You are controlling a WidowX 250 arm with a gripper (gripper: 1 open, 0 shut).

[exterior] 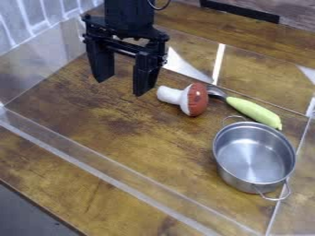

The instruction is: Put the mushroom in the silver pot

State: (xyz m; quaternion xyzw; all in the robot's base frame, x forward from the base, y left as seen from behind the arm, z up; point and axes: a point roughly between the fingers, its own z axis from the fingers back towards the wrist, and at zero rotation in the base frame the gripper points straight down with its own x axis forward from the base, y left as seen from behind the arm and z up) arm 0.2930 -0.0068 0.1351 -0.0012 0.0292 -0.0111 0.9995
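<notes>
The mushroom (pixel 187 98) lies on its side on the wooden table, its white stem pointing left and its reddish-brown cap to the right. The silver pot (pixel 255 155) stands empty at the front right, a loop handle at its near rim. My black gripper (pixel 123 71) hangs pointing down, left of the mushroom and above the table. Its two fingers (pixel 103 62) stand apart and open, with nothing between them.
A yellow-green vegetable (pixel 255 112) lies right of the mushroom, above the pot, with a metal spoon handle (pixel 212 89) beside it. Clear plastic walls (pixel 74 150) fence the wooden table (pixel 110 120) at the front, left and right. A tiled wall stands at the back left.
</notes>
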